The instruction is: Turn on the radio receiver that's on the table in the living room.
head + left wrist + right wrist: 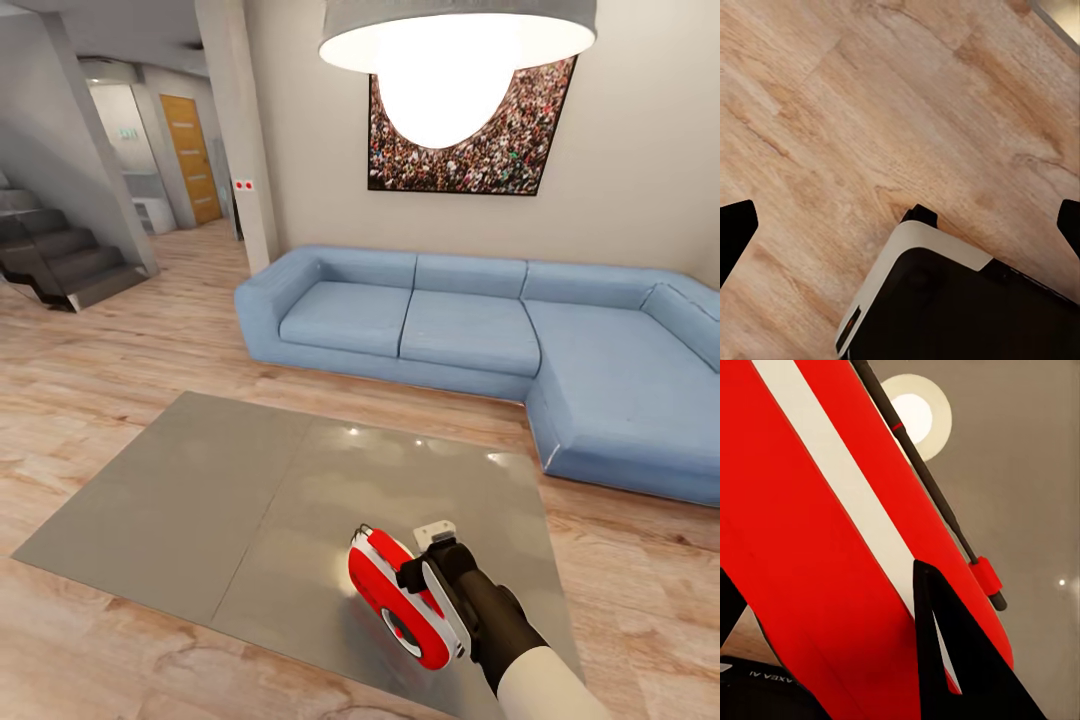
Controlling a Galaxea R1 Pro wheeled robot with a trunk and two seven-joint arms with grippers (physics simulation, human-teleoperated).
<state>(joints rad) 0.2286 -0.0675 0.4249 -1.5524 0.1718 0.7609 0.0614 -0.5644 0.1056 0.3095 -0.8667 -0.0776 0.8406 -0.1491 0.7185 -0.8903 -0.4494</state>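
The living room's wood floor (120,360) runs under a blue sofa (470,320), with the grey table (230,490) just before me. On the table's near part the radio (395,595) is tilted in my right gripper (432,578); the right wrist view shows a dark finger (945,660) against its red body, so I judge it held. My left gripper (900,225) hangs wide over bare floor. Reaching and grasping look done; switching it on remains, and I cannot tell whether it is on.
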